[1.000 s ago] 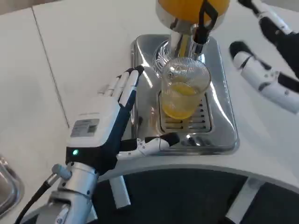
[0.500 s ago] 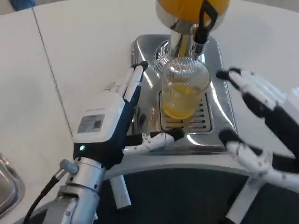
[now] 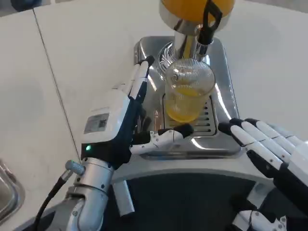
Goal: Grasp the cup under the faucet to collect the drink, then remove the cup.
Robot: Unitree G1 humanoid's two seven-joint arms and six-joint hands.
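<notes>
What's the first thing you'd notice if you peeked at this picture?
A clear cup with orange drink in its bottom stands on a shiny metal tray under the faucet of a big orange tank. The left hand is open just beside the cup, and the right hand is spread at the tray's near right corner.

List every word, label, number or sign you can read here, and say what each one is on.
No text can be read in this head view.
Grey label on the white back of the left hand: it carries print, too small and blurred to read.
Cup, drink dispenser and its steel drip tray: no lettering shows.
Right hand: no markings show.
</notes>
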